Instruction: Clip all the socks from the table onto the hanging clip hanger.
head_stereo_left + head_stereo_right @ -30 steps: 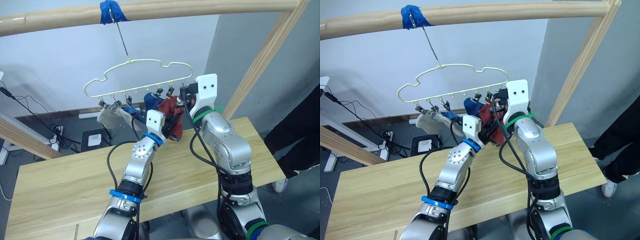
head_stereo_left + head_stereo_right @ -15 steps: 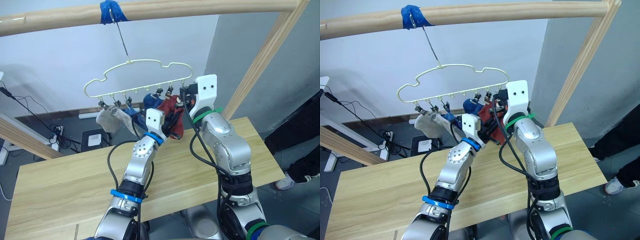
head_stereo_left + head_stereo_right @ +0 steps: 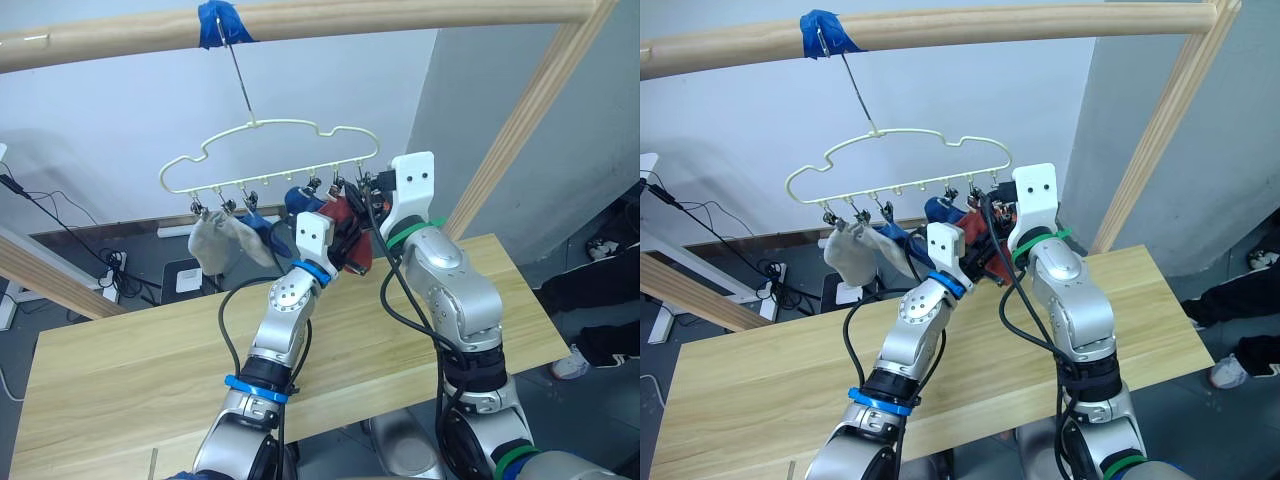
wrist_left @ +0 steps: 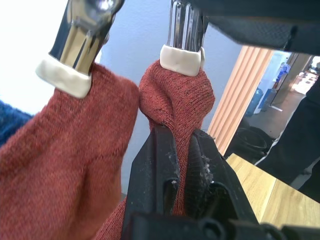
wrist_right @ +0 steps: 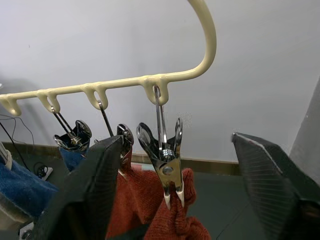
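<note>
Socks: all up on the clip hanger (image 3: 268, 124), none lying on the counter (image 3: 120, 360). Hanger is pale cream wire, hook caught in blue tape (image 3: 219, 22) on the wooden pole (image 3: 400, 15) overhead; hangs above the counter's far edge.

L to R along the lower bar: grey socks (image 3: 215, 241) on the leftmost clips, blue socks (image 3: 275, 230) next, partly hidden behind the L arm, then rust-red socks (image 4: 60, 165) on the last two clips at the R end.

L hand (image 4: 181, 150): raised just under the bar, black fingers pinched closed on the fabric of the end red sock (image 4: 177, 102), right below its metal clip (image 4: 185, 25). Clip's cream tip sits on the sock's top edge. Neighbouring red sock held by its own clip, touching the first.

R hand (image 5: 175, 200): up at the hanger's R end, fingers spread wide apart either side of the end clip, gripping nothing, not touching it in the wrist view.

Background: cables and a power strip (image 3: 112, 262) on the floor, beyond the counter.
</note>
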Robot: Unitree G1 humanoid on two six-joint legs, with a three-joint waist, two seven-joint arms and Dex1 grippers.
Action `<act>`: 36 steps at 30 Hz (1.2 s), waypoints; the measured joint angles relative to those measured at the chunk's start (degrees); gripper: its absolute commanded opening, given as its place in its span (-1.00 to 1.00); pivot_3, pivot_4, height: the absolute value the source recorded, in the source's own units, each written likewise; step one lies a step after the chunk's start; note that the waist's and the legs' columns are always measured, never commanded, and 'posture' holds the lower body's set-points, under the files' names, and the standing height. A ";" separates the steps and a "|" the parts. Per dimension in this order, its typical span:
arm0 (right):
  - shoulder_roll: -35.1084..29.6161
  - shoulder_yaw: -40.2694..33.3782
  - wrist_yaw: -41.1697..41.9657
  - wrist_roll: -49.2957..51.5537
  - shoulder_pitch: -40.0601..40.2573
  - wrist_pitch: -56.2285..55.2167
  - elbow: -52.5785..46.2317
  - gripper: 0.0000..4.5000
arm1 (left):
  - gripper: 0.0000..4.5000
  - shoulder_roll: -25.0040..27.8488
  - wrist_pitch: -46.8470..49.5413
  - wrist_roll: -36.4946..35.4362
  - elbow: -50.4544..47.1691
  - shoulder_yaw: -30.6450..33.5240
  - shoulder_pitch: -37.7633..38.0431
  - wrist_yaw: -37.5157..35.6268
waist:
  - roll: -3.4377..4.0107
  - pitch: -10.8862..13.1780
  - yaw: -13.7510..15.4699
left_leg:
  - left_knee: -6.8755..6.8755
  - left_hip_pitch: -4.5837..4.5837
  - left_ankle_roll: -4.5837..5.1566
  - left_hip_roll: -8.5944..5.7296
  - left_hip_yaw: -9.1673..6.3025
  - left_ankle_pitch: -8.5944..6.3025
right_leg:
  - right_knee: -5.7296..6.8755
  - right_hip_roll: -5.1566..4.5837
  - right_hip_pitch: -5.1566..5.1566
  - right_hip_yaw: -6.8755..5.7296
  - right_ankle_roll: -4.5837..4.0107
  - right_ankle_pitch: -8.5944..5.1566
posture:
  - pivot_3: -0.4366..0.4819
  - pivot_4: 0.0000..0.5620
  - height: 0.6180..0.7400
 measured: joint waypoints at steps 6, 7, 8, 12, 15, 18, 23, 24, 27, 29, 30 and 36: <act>-3.89 -0.57 2.69 1.26 1.91 3.09 -5.00 0.54 | 0.00 1.80 0.81 1.09 0.22 -0.27 -0.61 -0.34 | 0.00 0.00 -0.09 | -0.01 0.00 0.00 0.00 0.01 0.00 | -0.03 0.00 0.00 0.00 0.03 -0.02 | -0.77 -0.31 1.00; -4.86 -0.72 3.51 1.83 2.20 3.65 -5.72 0.54 | 0.15 2.62 1.21 1.09 0.19 -0.54 -0.58 -1.09 | 0.00 0.00 -0.12 | -0.02 0.00 0.00 0.00 0.00 0.00 | -0.03 0.00 0.00 0.00 0.04 -0.02 | -0.77 -0.31 1.00; -5.42 -0.66 4.24 2.28 2.42 4.04 -6.37 0.54 | 0.28 3.05 1.38 1.09 0.16 -0.82 -0.42 -1.71 | 0.00 0.00 -0.17 | -0.02 0.01 0.00 0.00 0.00 0.00 | -0.02 0.01 0.00 -0.01 0.04 -0.02 | -0.76 -0.32 1.00; -15.33 -0.46 13.25 6.36 5.63 5.45 -11.64 0.54 | 0.85 8.77 4.36 0.40 -3.39 -2.42 3.87 -8.54 | 0.00 0.00 -0.29 | -0.05 0.00 0.00 0.00 0.02 0.00 | -0.08 0.01 0.01 0.00 0.03 -0.02 | -0.75 -0.34 1.00; -22.76 -0.61 20.23 8.93 8.00 4.85 -13.26 0.82 | 1.00 14.96 5.46 -0.48 -7.66 -2.89 8.24 -14.79 | 0.00 0.00 -0.44 | -0.06 0.03 0.00 0.02 0.00 0.00 | -0.03 0.02 0.00 -0.01 0.05 -0.04 | -0.74 -0.35 1.00; -27.42 -0.56 26.07 11.28 8.65 3.30 -13.64 0.98 | 1.00 19.76 6.01 -1.69 -13.01 -3.05 11.43 -19.71 | 0.00 0.00 -0.43 | -0.03 0.06 0.01 0.03 0.03 0.01 | -0.04 0.02 0.03 0.03 0.07 -0.05 | -0.70 -0.37 1.00; -36.98 -1.83 36.64 13.68 8.98 -1.83 -12.16 0.98 | 1.00 30.31 10.18 -7.64 -21.95 2.28 18.57 -26.38 | -0.01 0.00 -0.07 | -0.01 0.09 0.05 0.06 0.06 0.04 | -0.06 0.03 0.03 0.04 0.08 -0.07 | -0.60 -0.43 1.00; -38.47 -1.82 38.77 14.16 8.97 -2.72 -11.63 0.98 | 1.00 32.25 11.57 -9.25 -23.95 3.64 19.72 -27.40 | -0.01 -0.01 0.02 | -0.02 0.08 0.06 0.07 0.06 0.04 | -0.08 0.03 0.03 0.04 0.09 -0.07 | -0.60 -0.43 1.00; -42.37 -2.80 44.20 16.01 8.89 -4.89 -9.62 0.98 | 1.00 37.57 15.43 -12.96 -28.30 8.83 22.21 -29.31 | -0.01 -0.01 0.60 | -0.01 0.10 0.06 0.06 0.10 0.04 | -0.10 0.02 0.04 0.06 0.09 -0.07 | -0.54 -0.46 1.00; -44.14 -3.27 47.43 16.94 8.28 -6.73 -7.84 0.98 | 1.00 40.92 17.94 -15.09 -30.45 11.33 24.40 -30.89 | -0.02 -0.02 0.97 | -0.02 0.10 0.06 0.08 0.14 0.04 | -0.12 0.02 0.03 0.07 0.09 -0.07 | -0.48 -0.48 1.00; -45.65 -3.46 49.40 17.27 7.88 -8.03 -6.75 0.98 | 1.00 43.21 19.57 -16.16 -31.16 13.09 26.18 -31.81 | -0.02 -0.02 1.04 | -0.03 0.09 0.06 0.09 0.15 0.04 | -0.11 0.02 0.01 0.08 0.08 -0.07 | -0.48 -0.48 1.00; -50.70 -5.65 56.57 17.63 5.98 -14.30 -0.41 0.98 | 1.00 51.19 29.21 -18.98 -31.16 23.65 29.01 -31.13 | -0.02 -0.06 3.00 | -0.01 0.11 0.06 0.08 0.15 0.04 | -0.12 0.00 0.03 0.05 0.07 -0.07 | -0.40 -0.53 1.00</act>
